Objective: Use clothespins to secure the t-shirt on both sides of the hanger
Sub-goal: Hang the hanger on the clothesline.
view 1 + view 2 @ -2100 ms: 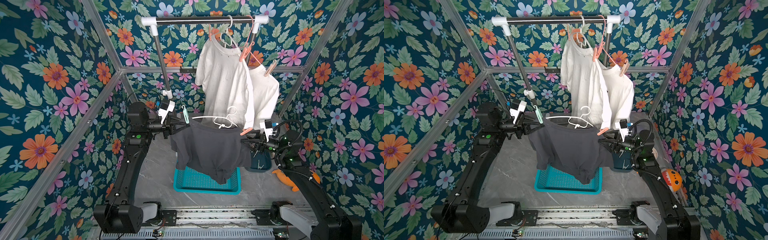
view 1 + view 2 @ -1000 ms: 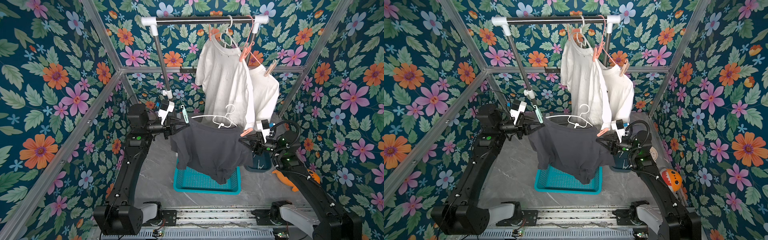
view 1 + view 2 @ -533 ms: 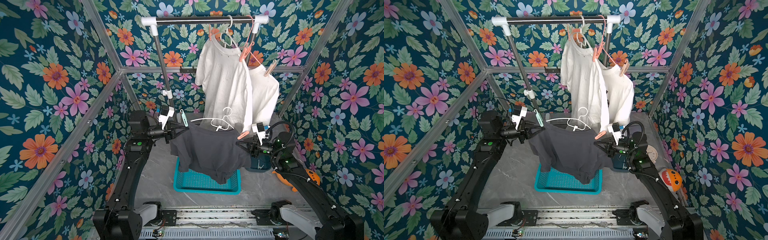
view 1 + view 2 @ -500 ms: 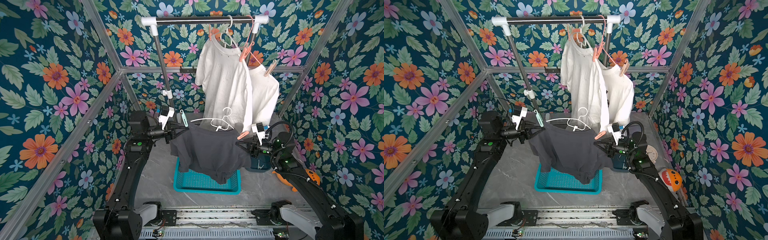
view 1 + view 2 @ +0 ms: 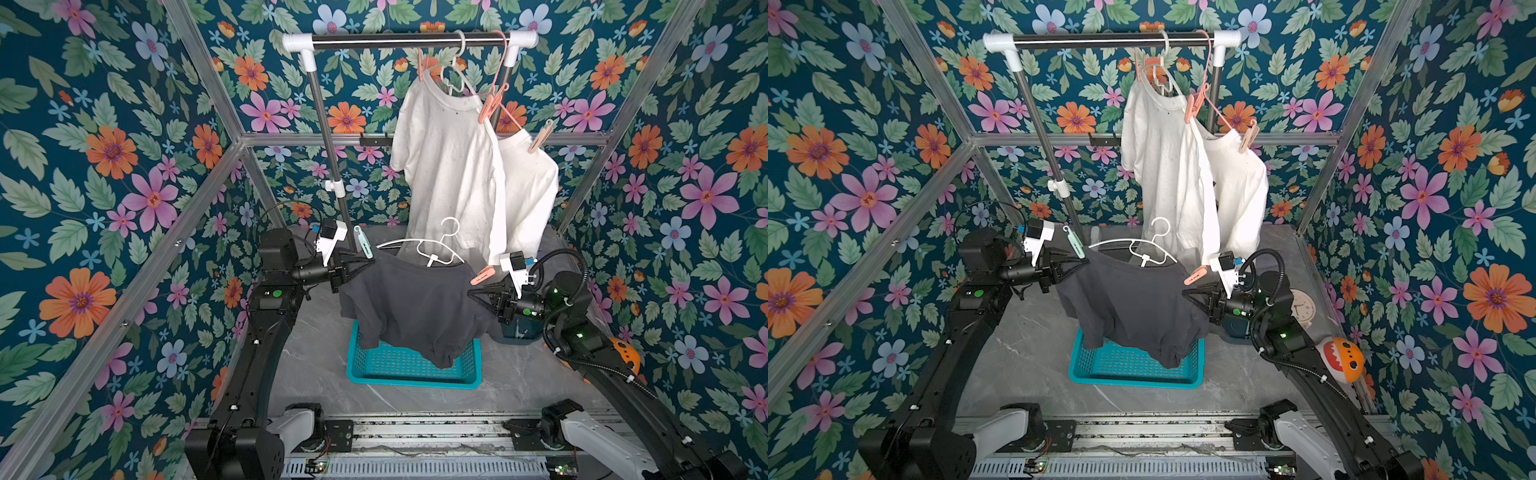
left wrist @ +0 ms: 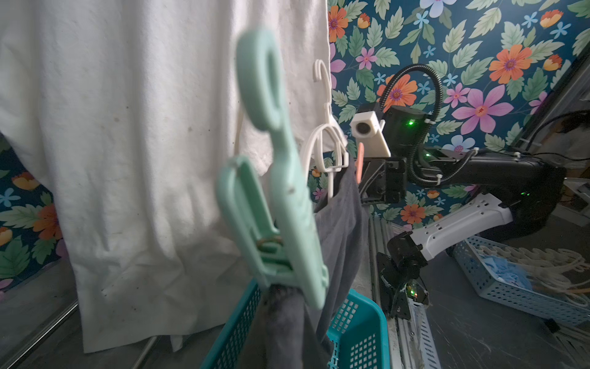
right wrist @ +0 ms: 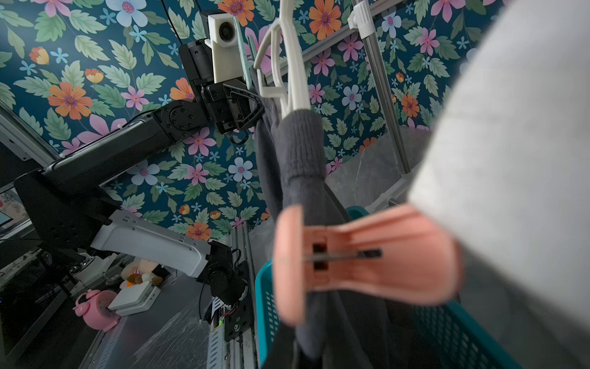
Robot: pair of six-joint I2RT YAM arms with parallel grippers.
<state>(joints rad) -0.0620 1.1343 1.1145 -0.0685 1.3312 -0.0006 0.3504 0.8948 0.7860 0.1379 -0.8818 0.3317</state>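
A dark grey t-shirt [image 5: 411, 303] [image 5: 1129, 303] hangs on a white hanger [image 5: 432, 249] [image 5: 1144, 249], held up in the air between both arms. My left gripper [image 5: 370, 264] [image 5: 1084, 262] is shut on its left shoulder end. A mint clothespin [image 5: 363, 245] [image 6: 281, 198] is clipped there. On the right shoulder end my right gripper [image 5: 471, 295] [image 5: 1185, 295] is shut, just below a salmon-pink clothespin [image 5: 482, 275] [image 7: 360, 255] that is clipped on. In both wrist views, dark cloth [image 6: 287, 326] [image 7: 300, 150] hides my fingertips.
A teal basket [image 5: 415, 376] sits on the floor under the shirt. Behind, two white t-shirts [image 5: 449, 166] hang pinned on a rail [image 5: 407, 38], whose post [image 5: 328, 145] stands near my left wrist. A dark bin [image 5: 517, 332] and an orange toy [image 5: 1343, 359] lie by my right arm.
My left gripper has moved down, carrying the hanger and dark shirt with it, and my right gripper has moved inward. My right gripper has closed on the shirt; the left grip and both clothespins stay as they were.
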